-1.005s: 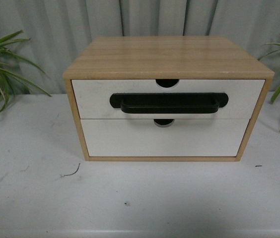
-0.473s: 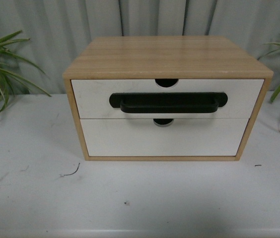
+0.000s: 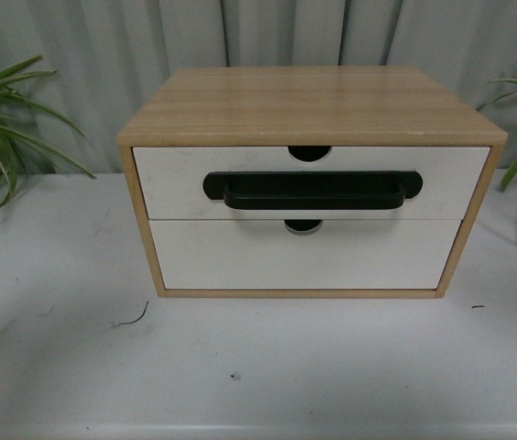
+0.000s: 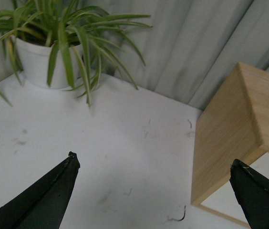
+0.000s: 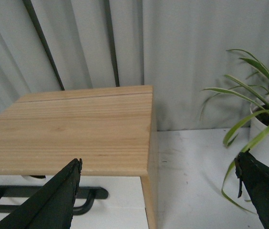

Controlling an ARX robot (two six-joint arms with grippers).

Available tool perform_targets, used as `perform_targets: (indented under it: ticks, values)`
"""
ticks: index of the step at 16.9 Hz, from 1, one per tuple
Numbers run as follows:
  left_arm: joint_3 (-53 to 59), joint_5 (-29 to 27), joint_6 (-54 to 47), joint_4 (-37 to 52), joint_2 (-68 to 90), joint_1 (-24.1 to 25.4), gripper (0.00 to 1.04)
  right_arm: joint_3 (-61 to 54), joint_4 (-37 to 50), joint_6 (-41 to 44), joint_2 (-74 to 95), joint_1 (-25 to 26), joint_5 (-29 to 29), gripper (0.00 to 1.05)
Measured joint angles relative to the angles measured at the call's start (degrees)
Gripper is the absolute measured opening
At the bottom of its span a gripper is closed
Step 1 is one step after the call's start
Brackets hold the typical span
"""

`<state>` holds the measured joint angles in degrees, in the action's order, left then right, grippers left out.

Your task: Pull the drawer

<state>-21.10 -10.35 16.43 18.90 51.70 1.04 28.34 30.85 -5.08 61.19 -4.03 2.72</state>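
Squarely front-on, the drawer point(image 3: 312, 190) spans sideways; left gripper point(image 4: 153, 159), right gripper point(image 5: 159, 158) spread empty.

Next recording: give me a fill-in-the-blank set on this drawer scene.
The black bar handle is mounted on the ___ of the two white fronts. The drawer is fully ___ in the wooden cabinet. The left end effector is ___ and holds nothing. The plant in the left wrist view grows in a ___ pot.
Missing words: upper; closed; open; white.
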Motion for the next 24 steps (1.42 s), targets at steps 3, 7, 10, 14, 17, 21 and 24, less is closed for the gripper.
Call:
perform_targets:
  ticks: [3, 7, 10, 14, 17, 21, 24]
  values:
    - [-11.1, 5.81, -3.89, 4.37, 14.84, -0.85, 0.98, 13.38, -1.09, 5.51, 13.2, -4.04, -0.79, 0.98]
    - [-24.7, 16.37, -17.66, -2.19, 26.51, -7.58, 0.98, 22.82, -3.85, 26.08, 21.11, -7.69, 3.67, 0.98]
    - [-33.53, 22.71, -35.5, -14.29, 29.86, -13.92, 0.98, 24.09, -7.21, 48.52, 23.02, -7.48, 10.84, 0.98]
    - [-41.0, 27.36, -52.74, -32.74, 34.01, -21.03, 0.98, 24.02, -15.96, 78.97, 24.63, -5.2, 18.38, 0.98]
    - [-43.63, 26.58, -57.48, -36.2, 38.18, -25.24, 0.98, 23.5, -17.2, 97.53, 27.98, -4.48, 18.84, 0.98]
    - [-44.89, 24.74, -58.93, -34.97, 43.78, -28.46, 0.98, 22.23, -19.96, 103.82, 29.11, -5.05, 19.8, 0.98]
    - [-45.79, 24.2, -58.34, -31.91, 46.86, -29.09, 0.98, 21.18, -24.44, 104.35, 29.14, -6.21, 19.8, 0.98]
